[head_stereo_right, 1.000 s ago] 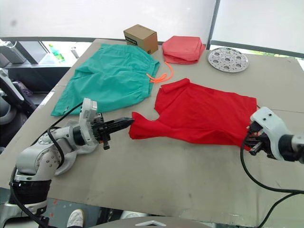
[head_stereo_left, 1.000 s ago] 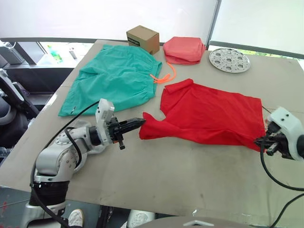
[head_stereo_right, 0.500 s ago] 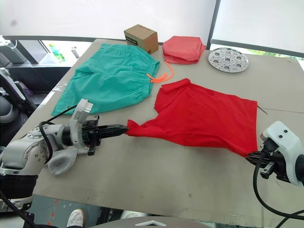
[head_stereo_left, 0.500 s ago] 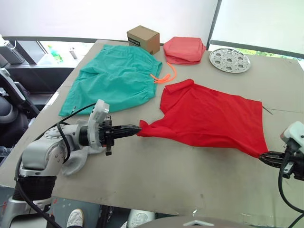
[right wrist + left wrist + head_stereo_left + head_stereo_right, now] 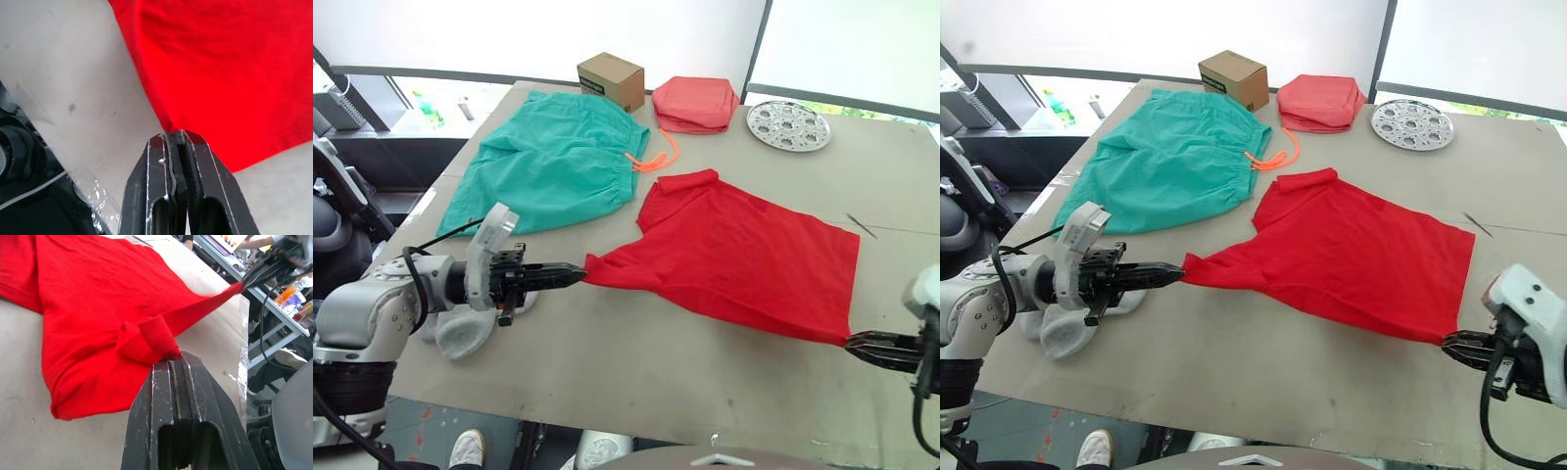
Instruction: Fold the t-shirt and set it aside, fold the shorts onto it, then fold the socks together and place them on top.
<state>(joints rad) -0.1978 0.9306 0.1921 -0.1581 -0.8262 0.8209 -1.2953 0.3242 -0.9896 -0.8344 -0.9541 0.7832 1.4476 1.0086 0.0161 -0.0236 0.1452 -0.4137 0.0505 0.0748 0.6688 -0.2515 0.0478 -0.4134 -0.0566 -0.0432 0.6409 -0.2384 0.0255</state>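
The red t-shirt [image 5: 744, 259] lies spread on the table, pulled taut between my two grippers. My left gripper [image 5: 579, 275] is shut on the bunched end of its left sleeve [image 5: 151, 335]. Over the table's right side, my right gripper [image 5: 854, 341] is shut on the shirt's lower corner [image 5: 171, 122]. The teal shorts [image 5: 553, 157] with an orange drawstring [image 5: 651, 160] lie flat at the back left, apart from the shirt. Light grey socks [image 5: 460, 331] lie partly hidden beneath my left forearm.
A cardboard box [image 5: 609, 78], a folded coral-pink cloth stack [image 5: 696, 103] and a perforated metal plate [image 5: 787, 124] stand along the far edge. A thin dark stick [image 5: 862, 225] lies right of the shirt. The table's front edge runs clear of both grippers.
Both grippers have pulled outward and toward the near edge, the left one leftward and the right one forward. The shirt has stretched out flatter and slid closer.
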